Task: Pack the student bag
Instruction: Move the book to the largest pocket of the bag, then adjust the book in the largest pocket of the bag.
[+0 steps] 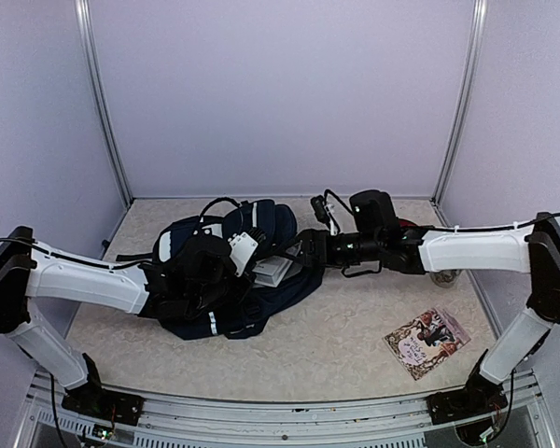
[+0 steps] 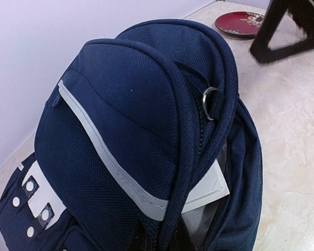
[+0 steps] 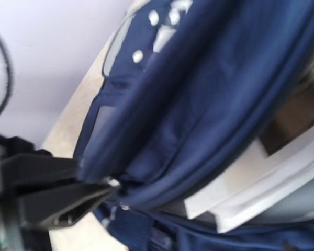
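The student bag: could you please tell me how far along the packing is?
Done: the student bag lies open with a white book partly inside its mouth. In hand: the left gripper appears to hold its flap up; the right gripper is at the opening by that book. Left: an illustrated booklet lies outside it, unpacked.

Left arm (image 1: 84, 280): stretched inward, forearm low. Left gripper (image 1: 215, 264): jaws pinched shut on the student bag (image 1: 261, 224).
Right arm (image 1: 471, 250): extended leftward, forearm level. Right gripper (image 1: 310, 247): mid-scene, jaw spread indiscernible.
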`<state>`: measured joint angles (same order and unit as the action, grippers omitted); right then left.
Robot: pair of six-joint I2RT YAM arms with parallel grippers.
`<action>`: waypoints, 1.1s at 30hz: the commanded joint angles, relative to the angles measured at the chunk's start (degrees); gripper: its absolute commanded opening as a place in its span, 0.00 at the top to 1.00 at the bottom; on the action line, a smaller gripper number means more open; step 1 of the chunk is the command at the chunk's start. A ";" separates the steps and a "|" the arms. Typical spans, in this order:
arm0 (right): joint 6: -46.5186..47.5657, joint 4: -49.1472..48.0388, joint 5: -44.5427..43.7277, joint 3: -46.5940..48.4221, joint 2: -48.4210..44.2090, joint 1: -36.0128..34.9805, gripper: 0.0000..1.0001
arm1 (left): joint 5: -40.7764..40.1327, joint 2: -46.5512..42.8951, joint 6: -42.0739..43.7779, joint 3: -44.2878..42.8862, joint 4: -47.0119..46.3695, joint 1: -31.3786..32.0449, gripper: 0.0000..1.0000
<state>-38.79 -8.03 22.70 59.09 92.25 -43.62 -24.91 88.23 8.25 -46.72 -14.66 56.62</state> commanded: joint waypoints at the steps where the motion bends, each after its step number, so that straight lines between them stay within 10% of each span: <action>1: 16.96 12.19 -3.93 1.28 -5.54 5.84 0.00 | 2.89 -3.67 -0.61 0.38 -9.55 -0.20 1.00; 6: 23.66 7.02 1.75 8.99 4.02 17.63 0.00 | 2.80 -3.77 -1.01 1.05 -9.31 -0.11 1.00; 11: 22.99 18.72 9.36 36.45 27.68 21.93 0.36 | 2.56 -4.40 -2.48 1.32 -8.92 0.13 1.00; 15: 19.99 16.42 17.14 42.83 36.61 21.10 0.43 | 1.71 -3.71 -3.38 1.50 -8.97 0.51 1.00; 33: 18.75 -8.42 26.86 9.14 23.81 13.40 0.53 | 3.21 0.15 -2.18 -2.14 -8.48 -0.55 1.00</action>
<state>-21.23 -12.58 42.54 75.20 121.64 -24.34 -23.38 88.47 5.58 -44.73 -15.53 56.27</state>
